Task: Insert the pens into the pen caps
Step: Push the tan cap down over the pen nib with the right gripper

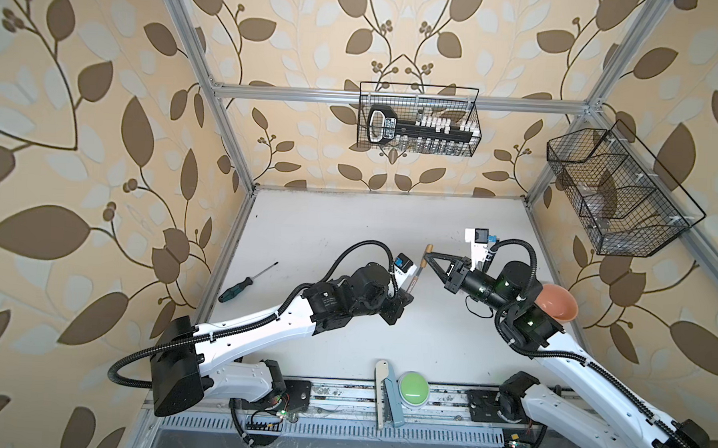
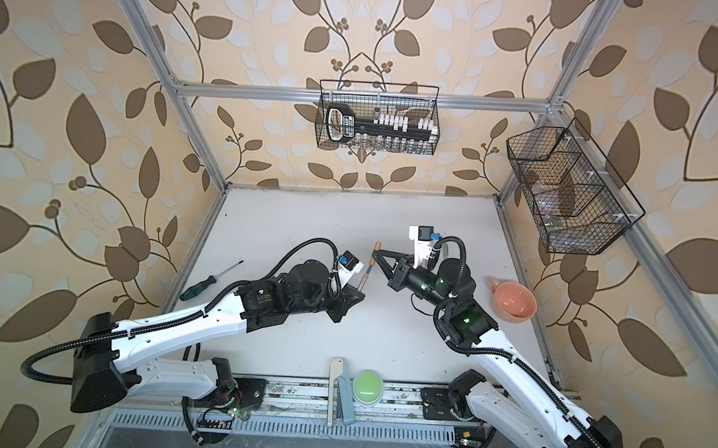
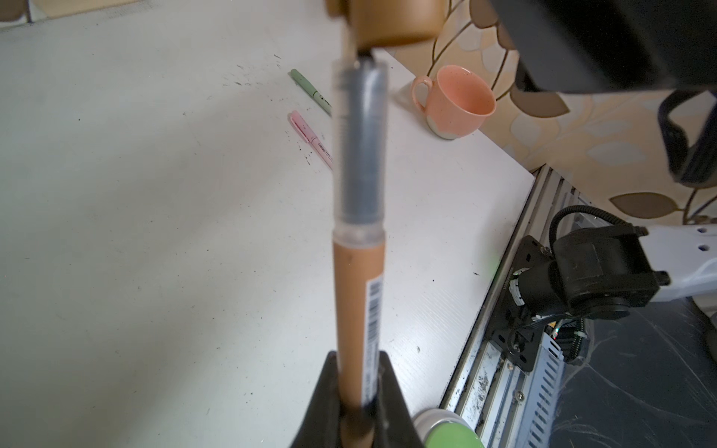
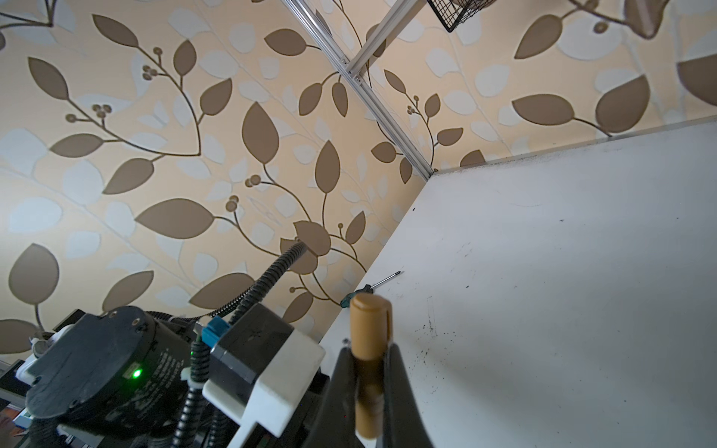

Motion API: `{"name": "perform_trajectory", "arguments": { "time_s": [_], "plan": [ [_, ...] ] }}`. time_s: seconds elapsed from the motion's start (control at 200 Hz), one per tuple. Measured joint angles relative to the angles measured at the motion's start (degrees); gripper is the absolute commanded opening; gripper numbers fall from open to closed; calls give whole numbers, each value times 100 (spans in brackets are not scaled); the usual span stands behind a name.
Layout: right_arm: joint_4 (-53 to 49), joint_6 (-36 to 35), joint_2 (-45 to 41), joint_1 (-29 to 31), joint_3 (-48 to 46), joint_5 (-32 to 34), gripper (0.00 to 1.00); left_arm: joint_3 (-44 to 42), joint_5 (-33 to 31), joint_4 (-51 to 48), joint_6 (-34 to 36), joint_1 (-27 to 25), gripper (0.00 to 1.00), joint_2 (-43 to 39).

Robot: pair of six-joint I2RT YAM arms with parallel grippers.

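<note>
Clamping the brown pen (image 3: 357, 294) by the rear of its barrel, the left gripper (image 3: 359, 358) aims the pen's dark tip at the mouth of the brown cap (image 4: 370, 322). The right gripper (image 4: 370, 349) pinches the cap tight between its jaws, above the middle of the white table (image 3: 155, 194). Pen and cap line up almost end to end; whether the tip has entered is unclear. The green pen (image 3: 310, 87) and pink pen (image 3: 310, 135) lie on the table near a peach mug (image 3: 458, 104), and a screwdriver (image 1: 246, 282) rests by the left edge.
</note>
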Motion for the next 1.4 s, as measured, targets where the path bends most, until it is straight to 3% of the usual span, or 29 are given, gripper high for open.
{"name": "perform_trajectory", "arguments": {
  "time_s": [0.395,1.4],
  "plan": [
    [-387,-249,-7,-197,492,68,0,0,26,107,70,0,0,0],
    [-339,-188,94,-68,273,107,0,0,26,81,131,0,0,0]
  ]
}}
